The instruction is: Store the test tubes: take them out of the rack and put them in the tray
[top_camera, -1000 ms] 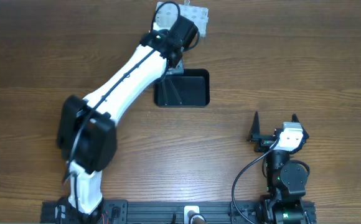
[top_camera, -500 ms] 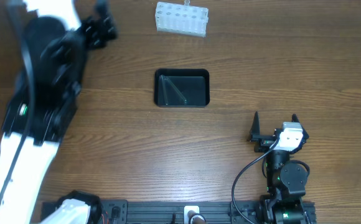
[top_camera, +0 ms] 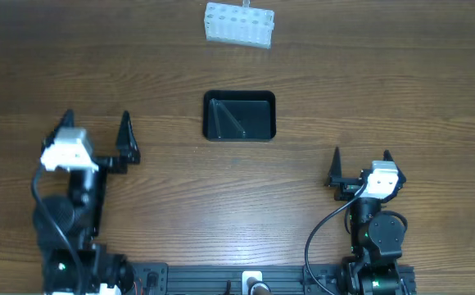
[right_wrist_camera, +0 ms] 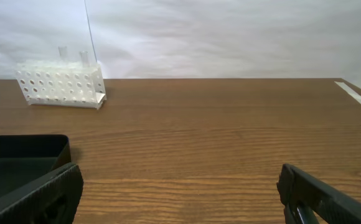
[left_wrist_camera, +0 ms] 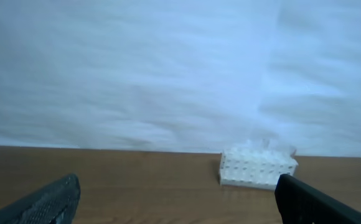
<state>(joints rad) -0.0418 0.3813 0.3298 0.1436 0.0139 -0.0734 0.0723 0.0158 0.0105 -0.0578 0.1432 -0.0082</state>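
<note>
- Left gripper (top_camera: pixel 97 123) (left_wrist_camera: pixel 177 183): left of the tray (top_camera: pixel 207 119) and nearer the arm bases than it, well apart from it. Its 2 fingers (top_camera: pixel 125 135) are spread wide with nothing between them.
- Right gripper (top_camera: pixel 361 156) (right_wrist_camera: pixel 177 180): right of the tray and nearer the bases, also well apart from it. Its 2 fingers (top_camera: pixel 336 164) are spread wide and hold nothing.
- Both grippers are held well above the bare wooden tabletop (top_camera: pixel 401 82), 1 on each side of the tray.
- Tray: black, rectangular and open-topped, flat on the tabletop about midway between the 2 arms. The right wrist view shows 1 corner of it (right_wrist_camera: pixel 25 144).
- Inside the tray a clear tube (top_camera: pixel 231 121) lies slantwise on the floor, toward the tray's left half. The glass is faint against the black, so I cannot tell how many lie there.
- Rack (top_camera: pixel 238 23) (right_wrist_camera: pixel 59 84) (left_wrist_camera: pixel 257 168): a white perforated block beyond the tray on its far side, apart from it, set slightly askew to the tray's edges.
- Test tubes (right_wrist_camera: pixel 84 57): 2 tops stand upright out of the rack near its right end.
- A white backdrop (right_wrist_camera: pixel 230 31) rises behind the rack at the far edge of the tabletop.
</note>
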